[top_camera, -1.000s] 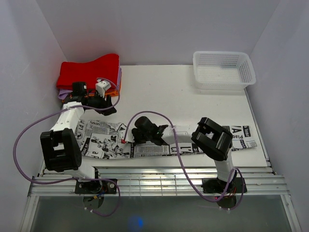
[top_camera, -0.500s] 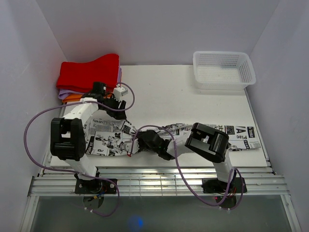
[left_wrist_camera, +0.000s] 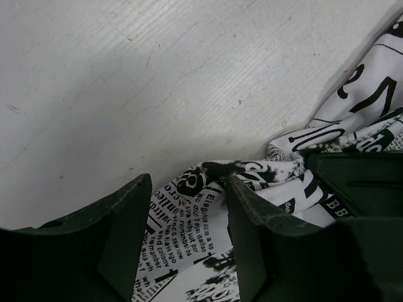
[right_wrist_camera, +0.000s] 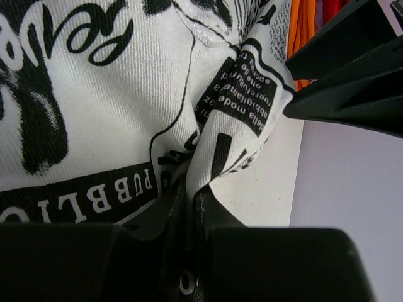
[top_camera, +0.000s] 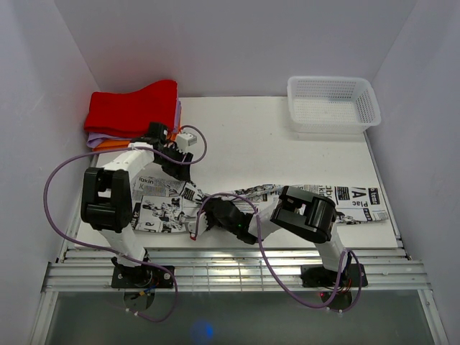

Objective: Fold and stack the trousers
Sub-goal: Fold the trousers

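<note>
White printed fabric, the trousers, is found laid in a long band across the near half of the table. It lies flat towards the right edge and bunched at the left end.

Step in hand: the 1st fold is judged to be under way and not completed. No stacking is seen.

- The right gripper is closed tight on a pinched ridge of the trousers, low over the table, on the far edge left of the middle.
- The left gripper is held just beside it with its jaws apart, astride a crumpled far edge of the trousers. No clamp on the fabric is seen.

Next move: it is judged that the left jaws must be closed on that edge before any lift, so that 2 holds are had. The bunched end would then need to be carried over the flat length and laid down smooth. Slack between the 2 holds is considered the likely fault.

Surface and room: the table is matt white and lightly scuffed. Folded cloths, red over orange and purple, are noted at the far left corner, and a white basket at the far right. Plain pale walls enclose 3 sides. A metal rail runs along the near edge.
</note>
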Robot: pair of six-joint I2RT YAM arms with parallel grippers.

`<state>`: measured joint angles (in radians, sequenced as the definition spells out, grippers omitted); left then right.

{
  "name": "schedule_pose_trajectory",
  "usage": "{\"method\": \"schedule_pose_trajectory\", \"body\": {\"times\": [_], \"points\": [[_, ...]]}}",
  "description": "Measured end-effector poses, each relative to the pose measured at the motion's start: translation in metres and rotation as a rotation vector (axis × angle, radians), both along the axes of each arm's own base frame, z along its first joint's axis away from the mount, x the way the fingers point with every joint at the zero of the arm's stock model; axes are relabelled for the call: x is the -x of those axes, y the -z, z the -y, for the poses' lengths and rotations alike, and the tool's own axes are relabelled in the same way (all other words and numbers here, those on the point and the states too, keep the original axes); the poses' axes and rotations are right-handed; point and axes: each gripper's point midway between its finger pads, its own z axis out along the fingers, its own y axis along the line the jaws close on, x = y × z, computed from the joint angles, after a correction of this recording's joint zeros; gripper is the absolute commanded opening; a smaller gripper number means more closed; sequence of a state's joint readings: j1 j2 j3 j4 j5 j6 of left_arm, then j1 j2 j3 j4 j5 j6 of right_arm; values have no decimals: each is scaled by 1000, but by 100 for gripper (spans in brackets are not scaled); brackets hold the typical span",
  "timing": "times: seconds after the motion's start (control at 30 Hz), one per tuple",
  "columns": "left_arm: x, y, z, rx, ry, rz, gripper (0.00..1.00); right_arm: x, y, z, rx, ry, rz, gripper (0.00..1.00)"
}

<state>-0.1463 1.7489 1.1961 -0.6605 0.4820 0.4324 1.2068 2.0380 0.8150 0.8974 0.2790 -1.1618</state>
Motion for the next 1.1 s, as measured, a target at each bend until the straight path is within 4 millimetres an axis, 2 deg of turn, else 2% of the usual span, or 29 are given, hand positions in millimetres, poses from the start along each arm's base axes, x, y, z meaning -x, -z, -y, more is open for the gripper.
{"method": "schedule_pose_trajectory", "body": {"times": [0.03,0.1,0.13,0.17,0.2,0.23,0.27,0.3,0.33,0.43,0.6,0.7,0.73,0.8,0.83,0.93,0.97,1.0,1.03,1.1], "points": [[1,0,0,0,0,-6,61,0,0,0,1,0,0,8],[4,1,1,3,4,-17,51,0,0,0,0,0,0,8],[6,1,1,5,5,-23,43,0,0,0,1,1,0,8],[7,1,3,9,10,-27,30,0,0,0,1,2,1,10],[9,0,4,14,9,-34,23,-1,0,1,1,5,2,17],[10,0,5,19,12,-40,15,-1,1,1,1,9,4,26],[12,0,5,20,14,-46,7,-2,1,1,-1,14,3,42],[12,1,5,19,16,-46,0,-3,0,2,-6,22,8,65],[11,1,5,17,12,-43,0,-7,-10,0,-24,31,48,91],[3,0,2,2,-6,-13,0,-10,-28,-3,-76,51,72,90],[-17,-7,-9,-41,-98,108,0,-7,-25,6,-73,55,68,91],[-36,-20,-15,-59,-162,200,0,-5,-26,9,-79,58,60,100],[-43,-22,-17,-63,-186,228,0,-6,-27,9,-84,59,59,89],[-53,-26,-20,-64,-228,266,0,-5,-24,10,-80,58,46,77],[-58,-26,-21,-65,-249,283,0,-4,-21,10,-75,56,36,65],[-70,-25,-23,-71,-296,321,1,-1,-9,11,-48,54,0,50],[-74,-22,-24,-74,-308,326,11,0,-7,11,-44,56,-13,50],[-77,-18,-24,-79,-315,326,32,-1,-5,10,-38,60,-27,50],[-79,-13,-26,-88,-321,322,46,-2,-4,8,-36,68,-38,51],[-88,-5,-29,-109,-340,323,64,-4,-5,5,-38,82,-63,56]]}}
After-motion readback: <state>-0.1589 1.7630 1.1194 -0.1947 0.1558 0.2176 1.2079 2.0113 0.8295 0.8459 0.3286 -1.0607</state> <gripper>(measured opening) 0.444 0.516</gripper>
